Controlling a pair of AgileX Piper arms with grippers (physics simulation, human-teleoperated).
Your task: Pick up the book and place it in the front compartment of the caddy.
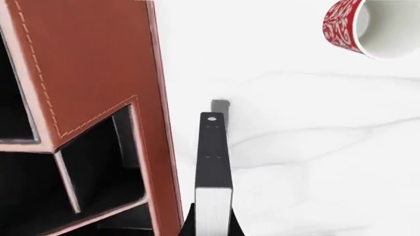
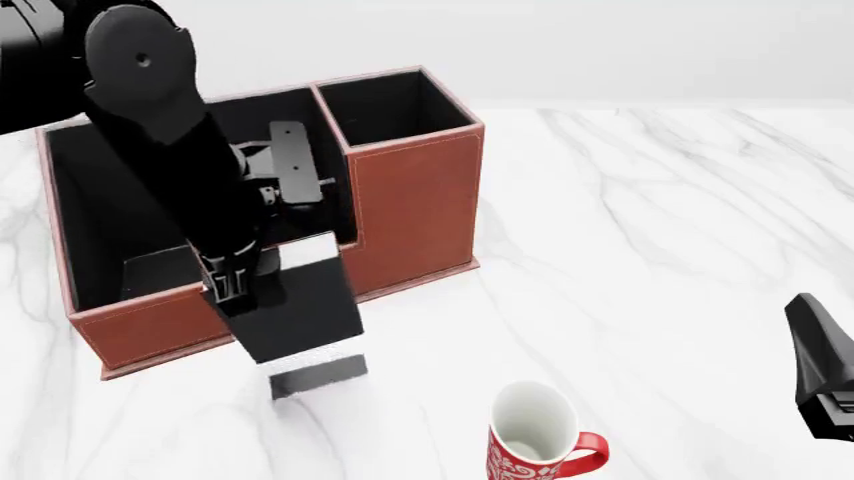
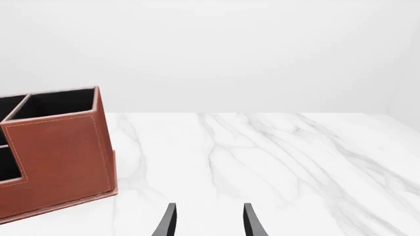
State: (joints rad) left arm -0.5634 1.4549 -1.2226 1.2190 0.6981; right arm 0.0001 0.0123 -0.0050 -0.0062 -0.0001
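Note:
My left gripper [image 2: 235,285] is shut on the black book [image 2: 296,305] and holds it in the air just in front of the caddy's [image 2: 414,200] low front wall. The book's shadow lies on the table below it. In the left wrist view the book [image 1: 214,157] is seen edge-on, with its white page edge between my fingers [image 1: 213,229], beside the caddy's outer wall [image 1: 92,64]. Black-lined cells split by a thin divider [image 1: 67,188] show there. In the front view my arm hides most of the middle cells. My right gripper [image 3: 210,223] is open and empty, far right.
A red-and-white mug [image 2: 537,440] stands upright on the white marble table near the front edge, right of the book; it also shows in the left wrist view [image 1: 371,27]. The right arm's body [image 2: 821,370] sits at the right edge. The caddy's tall end cell [image 3: 62,101] faces the right gripper.

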